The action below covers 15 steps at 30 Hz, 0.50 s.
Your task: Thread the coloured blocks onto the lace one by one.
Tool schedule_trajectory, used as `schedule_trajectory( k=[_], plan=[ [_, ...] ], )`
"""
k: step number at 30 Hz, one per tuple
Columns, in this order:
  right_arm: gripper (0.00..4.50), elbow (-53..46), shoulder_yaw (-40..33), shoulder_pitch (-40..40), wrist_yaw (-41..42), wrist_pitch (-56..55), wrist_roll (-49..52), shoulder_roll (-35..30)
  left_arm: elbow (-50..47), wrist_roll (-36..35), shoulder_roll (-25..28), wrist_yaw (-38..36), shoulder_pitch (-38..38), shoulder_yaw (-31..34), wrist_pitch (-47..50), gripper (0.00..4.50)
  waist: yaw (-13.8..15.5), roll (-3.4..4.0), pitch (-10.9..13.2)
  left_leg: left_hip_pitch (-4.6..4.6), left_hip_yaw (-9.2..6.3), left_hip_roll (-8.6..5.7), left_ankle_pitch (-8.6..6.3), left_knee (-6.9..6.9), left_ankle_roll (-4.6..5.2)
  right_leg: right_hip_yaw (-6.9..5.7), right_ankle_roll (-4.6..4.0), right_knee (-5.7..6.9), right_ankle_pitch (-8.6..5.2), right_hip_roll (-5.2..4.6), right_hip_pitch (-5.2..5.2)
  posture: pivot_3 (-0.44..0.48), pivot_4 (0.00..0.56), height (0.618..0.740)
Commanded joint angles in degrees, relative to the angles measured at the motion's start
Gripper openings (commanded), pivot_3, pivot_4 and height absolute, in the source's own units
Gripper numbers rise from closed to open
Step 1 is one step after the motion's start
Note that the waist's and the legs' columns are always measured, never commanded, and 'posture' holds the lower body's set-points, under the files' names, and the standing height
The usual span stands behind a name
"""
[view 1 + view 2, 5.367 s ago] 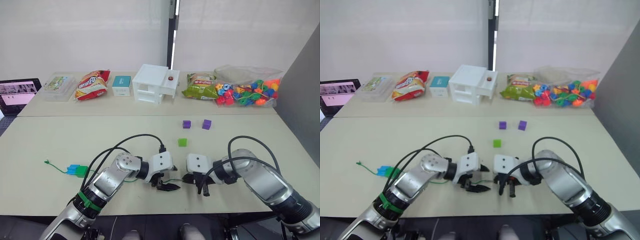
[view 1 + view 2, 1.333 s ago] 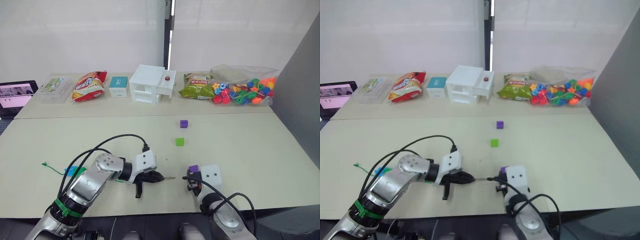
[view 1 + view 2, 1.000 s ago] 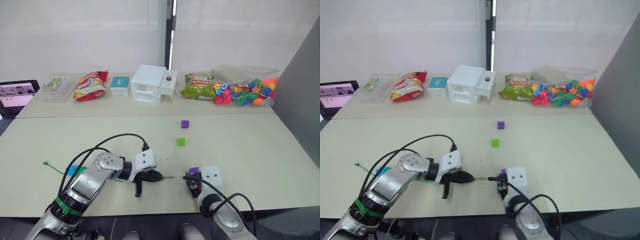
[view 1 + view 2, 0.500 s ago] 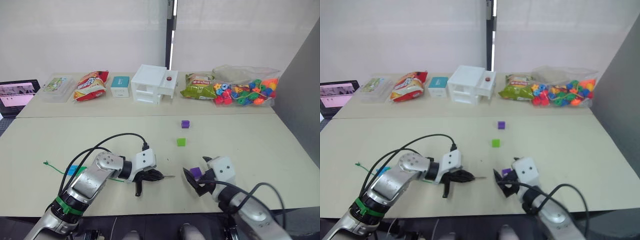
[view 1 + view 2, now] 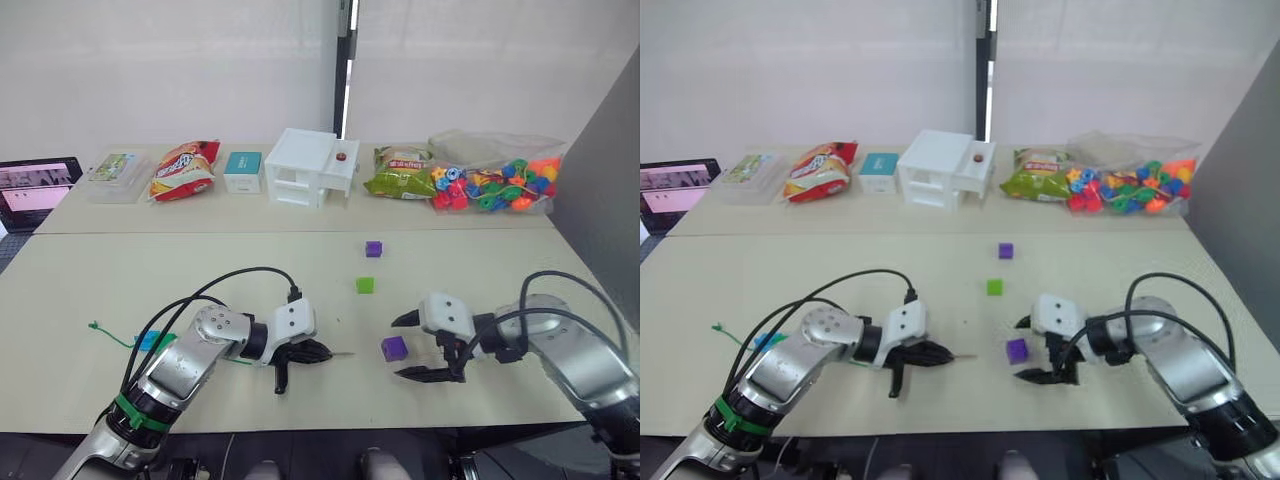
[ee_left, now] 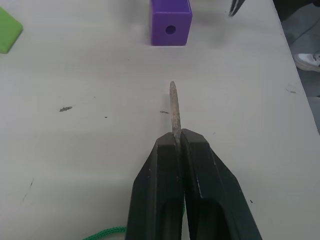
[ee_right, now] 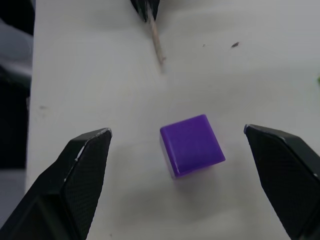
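We see a purple block (image 7: 192,145) with a round side hole lying untouched on the counter (image 5: 500,270) between our spread right claw (image 5: 417,347), while our left claw (image 6: 178,150) pinches the lace (image 6: 173,111), its grey tip seemingly aimed at that hole.

Legible text: none. Printing shows on the red snack bag (image 5: 183,169), green snack bag (image 5: 399,171), teal box (image 5: 242,170) and laptop screen (image 5: 38,186), all too small to read.

Purple block (image 5: 394,348) with second purple block (image 5: 373,248) beyond; light green block (image 5: 365,285); green lace (image 5: 112,333); black gripper fingers (image 7: 75,175); beige table (image 5: 120,280).
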Motion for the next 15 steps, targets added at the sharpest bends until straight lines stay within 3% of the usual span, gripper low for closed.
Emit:
schedule_trajectory(
  k=[1, 7, 8, 15],
  plan=[
    [4.48, 5.8, 1.36, -3.4, 2.87, -6.65, -2.82, 1.59, -3.33, -1.28, 0.59, 0.48, 0.72, 1.2, 0.58, 0.0, 0.0, 0.0, 0.0, -0.07, 0.01, -0.01, 0.0, 0.01, 0.0, 0.01, 0.01, 0.0, 0.01, -0.02, -0.07, 0.0, 0.15, 0.74],
    [4.48, 12.53, 2.63, -5.59, 5.78, -12.19, -5.1, 3.75, -4.75, -1.37, 1.2, 1.04, 1.79, 1.73, 1.54, 0.0, 0.12, 0.0, 0.0, -0.13, 0.0, 0.0, 0.0, 0.02, -0.01, 0.01, 0.01, 0.06, 0.01, -0.02, -0.17, 0.0, 0.15, 0.74],
    [3.97, 12.94, 2.58, -5.62, 6.2, -12.63, -5.14, 3.92, -4.88, -1.39, 1.3, 1.14, 1.89, 1.8, 1.65, 0.0, 0.14, 0.01, 0.0, -0.13, 0.0, 0.0, 0.0, 0.02, -0.01, 0.01, 0.01, 0.06, 0.01, -0.01, -0.17, 0.0, 0.15, 0.74],
    [1.59, 13.67, 2.09, -5.57, 7.22, -13.59, -5.7, 5.16, -5.57, -1.56, 1.74, 1.53, 2.48, 2.1, 2.05, 0.0, 0.1, 0.01, 0.0, -0.11, 0.0, 0.0, 0.0, 0.01, -0.01, 0.01, 0.0, 0.08, 0.02, -0.01, -0.17, 0.0, 0.15, 0.74]
  ],
)
